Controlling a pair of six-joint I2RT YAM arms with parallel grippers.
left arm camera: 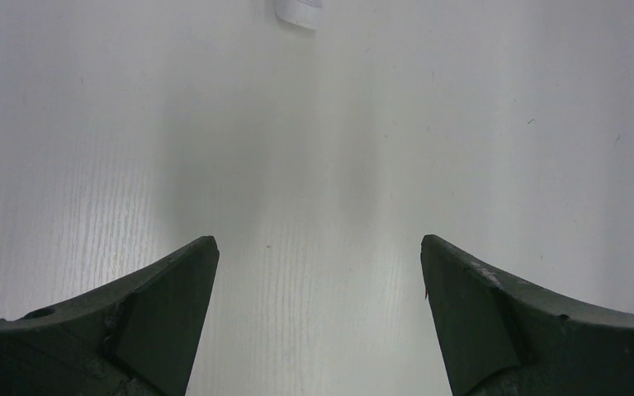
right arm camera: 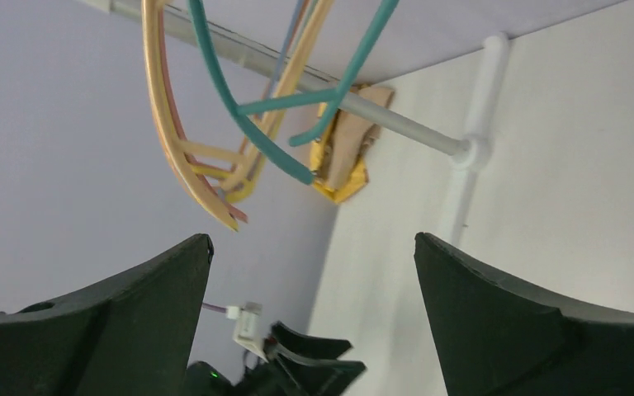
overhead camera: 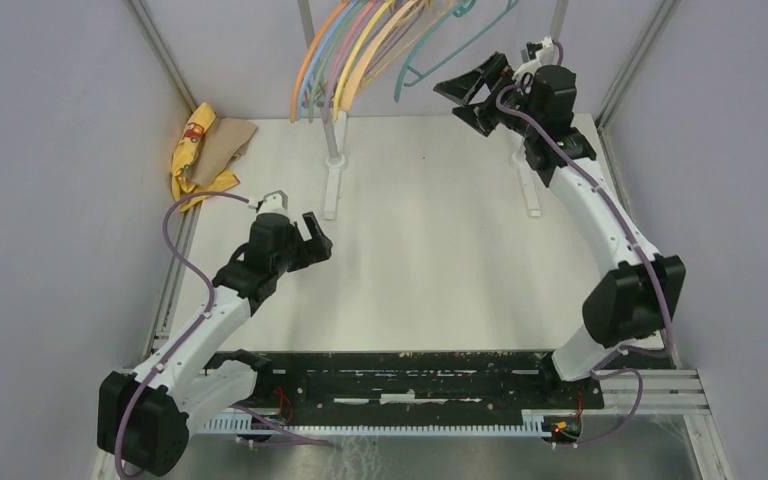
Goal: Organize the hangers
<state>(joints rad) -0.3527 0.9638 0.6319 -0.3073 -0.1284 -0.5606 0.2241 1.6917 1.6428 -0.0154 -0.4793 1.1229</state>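
Several hangers (overhead camera: pixel 355 50) in orange, blue, yellow, peach and pink hang bunched at the top of the top view. A teal hanger (overhead camera: pixel 430 60) hangs apart to their right. In the right wrist view the teal hanger (right arm camera: pixel 239 107) and peach hangers (right arm camera: pixel 169 140) hang from the rack pole (right arm camera: pixel 396 124). My right gripper (overhead camera: pixel 468 92) is raised, open and empty, just right of the teal hanger; it also shows in its wrist view (right arm camera: pixel 311 247). My left gripper (overhead camera: pixel 315 240) is open and empty low over the table, seen also in its wrist view (left arm camera: pixel 318 247).
A yellow and tan cloth (overhead camera: pixel 205 150) lies at the table's back left corner. Two white rack feet (overhead camera: pixel 333 185) (overhead camera: pixel 528 185) stand on the table. Frame posts (overhead camera: pixel 165 55) rise at both sides. A white rack foot end (left arm camera: pixel 297 12) shows in the left wrist view.
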